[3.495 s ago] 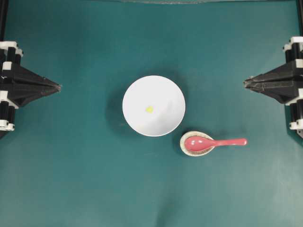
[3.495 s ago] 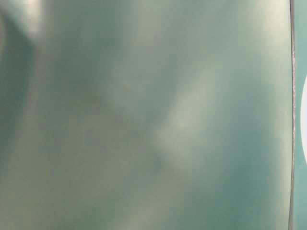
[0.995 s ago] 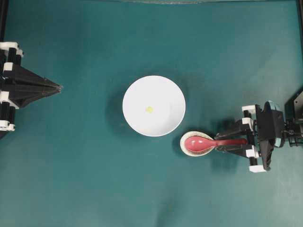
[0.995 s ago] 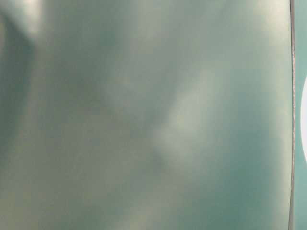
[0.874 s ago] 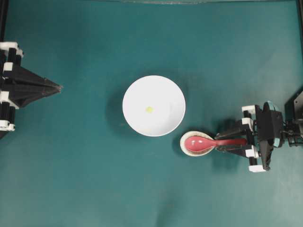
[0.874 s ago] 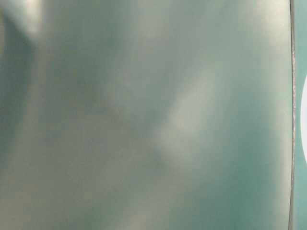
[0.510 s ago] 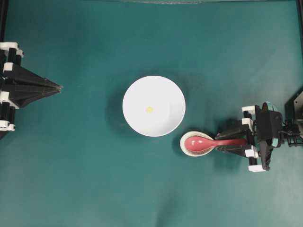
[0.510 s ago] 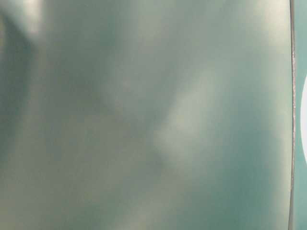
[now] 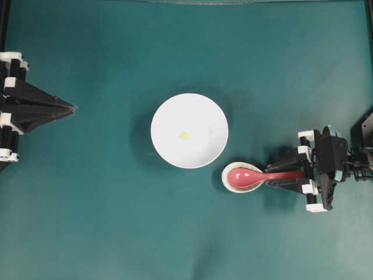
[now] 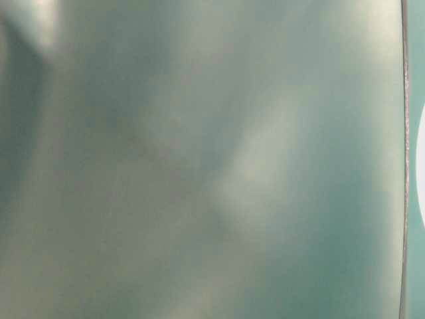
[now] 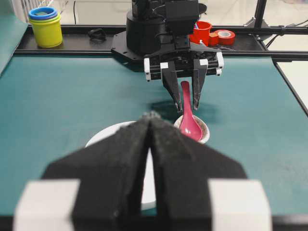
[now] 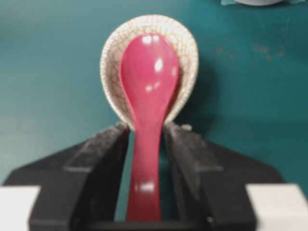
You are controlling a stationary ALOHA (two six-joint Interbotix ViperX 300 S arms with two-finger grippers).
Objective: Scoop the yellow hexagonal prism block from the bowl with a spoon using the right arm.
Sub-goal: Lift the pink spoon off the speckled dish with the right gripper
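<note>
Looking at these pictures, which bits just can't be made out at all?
- Table-level view: nearly all blurred grey-green; only a sliver of the large white round bowl shows, cut off by the right edge.
- Tiny pale yellow block: too small in the overhead view to tell its shape.
- Left wrist view: the shut left pincer hides most of the bowl.

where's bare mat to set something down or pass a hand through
Bare green mat runs between the left gripper and the bowl, across the whole strip above the bowl, and along the bottom below bowl and spoon. It is crowded at lower right: the spoon's head lies in the small dish close beside the bowl, with the right gripper straddling the handle.
</note>
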